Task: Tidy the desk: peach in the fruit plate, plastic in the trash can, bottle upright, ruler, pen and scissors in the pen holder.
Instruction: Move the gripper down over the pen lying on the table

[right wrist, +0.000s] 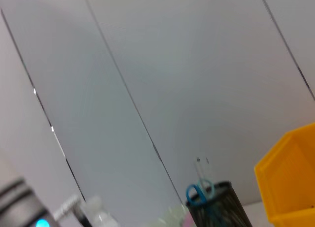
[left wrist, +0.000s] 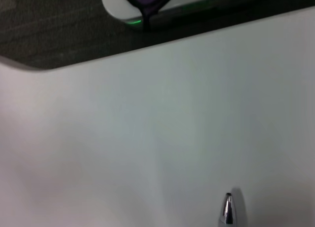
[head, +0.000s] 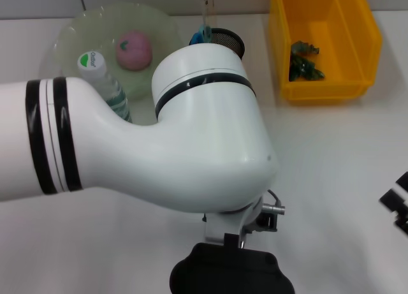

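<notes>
On the white desk (head: 331,179) stand one pale green fruit plate (head: 76,26) holding one pink peach (head: 133,50), one upright bottle (head: 102,77) with a white cap, one black mesh pen holder (head: 227,41) and one yellow bin (head: 324,42). The holder carries one pair of blue-handled scissors (head: 201,34) and one clear ruler (head: 208,7), and the bin holds one clump of green plastic (head: 305,62). One silver pen tip (left wrist: 227,210) shows in the left wrist view
</notes>
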`<act>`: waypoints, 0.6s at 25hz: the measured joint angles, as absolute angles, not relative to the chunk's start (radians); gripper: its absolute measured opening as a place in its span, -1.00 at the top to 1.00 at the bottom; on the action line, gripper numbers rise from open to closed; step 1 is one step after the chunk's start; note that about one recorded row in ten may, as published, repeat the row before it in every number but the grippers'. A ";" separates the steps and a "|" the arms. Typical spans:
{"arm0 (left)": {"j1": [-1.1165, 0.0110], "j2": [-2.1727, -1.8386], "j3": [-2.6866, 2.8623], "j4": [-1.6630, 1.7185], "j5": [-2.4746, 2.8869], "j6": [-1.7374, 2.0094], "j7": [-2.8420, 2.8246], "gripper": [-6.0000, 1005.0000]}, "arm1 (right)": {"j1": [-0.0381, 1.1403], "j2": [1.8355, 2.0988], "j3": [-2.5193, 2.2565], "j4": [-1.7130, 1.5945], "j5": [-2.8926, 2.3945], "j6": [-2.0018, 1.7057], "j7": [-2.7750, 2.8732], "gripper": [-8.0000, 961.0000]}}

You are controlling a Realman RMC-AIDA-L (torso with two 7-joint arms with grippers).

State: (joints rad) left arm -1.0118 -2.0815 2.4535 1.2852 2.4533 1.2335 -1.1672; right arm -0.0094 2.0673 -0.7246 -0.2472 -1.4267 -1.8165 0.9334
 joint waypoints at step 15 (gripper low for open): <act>-0.950 -2.071 2.459 1.499 2.619 1.284 -1.277 0.78 | 0.115 2.000 -0.726 -0.283 -1.496 -1.905 1.805 -0.31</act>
State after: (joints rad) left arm -0.9501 -2.0714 2.4590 1.4993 2.6194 1.2837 -1.2766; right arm 0.1152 1.9999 -0.7257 -0.2826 -1.4956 -1.9046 1.8047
